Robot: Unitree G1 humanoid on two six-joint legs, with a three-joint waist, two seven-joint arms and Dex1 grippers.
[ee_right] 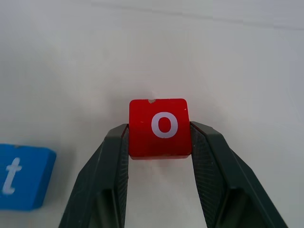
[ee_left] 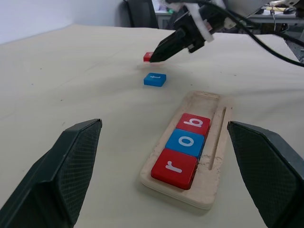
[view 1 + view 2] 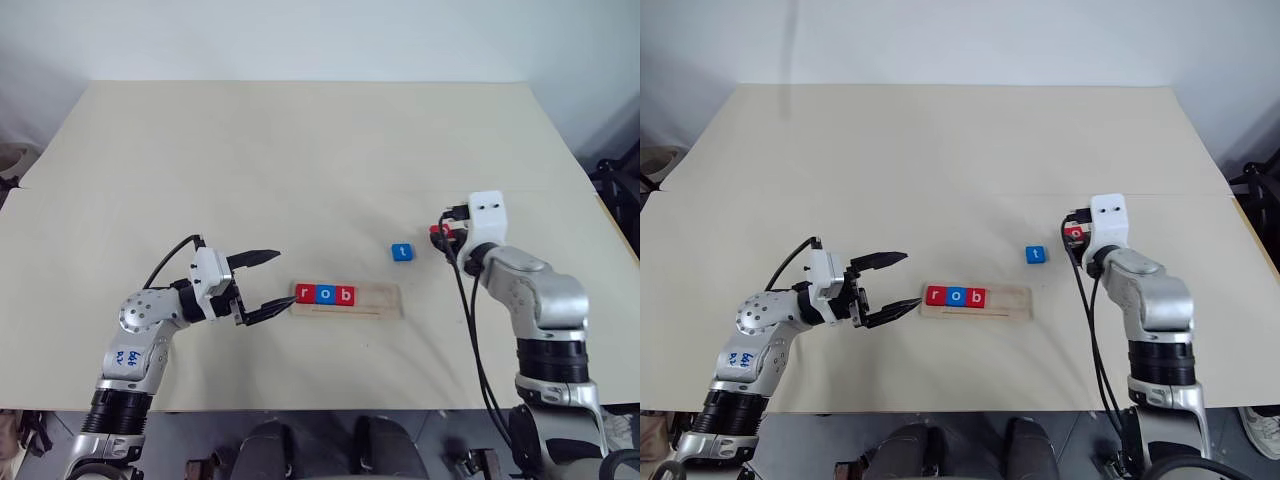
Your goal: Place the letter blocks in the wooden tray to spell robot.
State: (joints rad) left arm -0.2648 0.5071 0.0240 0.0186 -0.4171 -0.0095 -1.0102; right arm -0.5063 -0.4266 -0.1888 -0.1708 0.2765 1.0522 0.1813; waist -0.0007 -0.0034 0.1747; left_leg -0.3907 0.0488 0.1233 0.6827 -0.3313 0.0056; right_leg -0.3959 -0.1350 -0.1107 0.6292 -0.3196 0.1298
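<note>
The long pale wooden tray (image 3: 346, 301) on the beige table (image 3: 300, 160) holds red r, blue o and red b tiles at its left end. The right gripper (image 1: 159, 142) pinches the red square o tile (image 1: 159, 127) between both fingers, just beside the blue t tile (image 3: 402, 252). The left gripper (image 3: 268, 285) sits wide open at the tray's left end.

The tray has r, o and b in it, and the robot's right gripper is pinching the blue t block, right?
Not quite. The right gripper is pinching the red o block, not the blue t block, which lies loose on the table beside it. The right wrist view shows the fingers against both sides of the o. The wooden tray does hold r, o and b.
</note>
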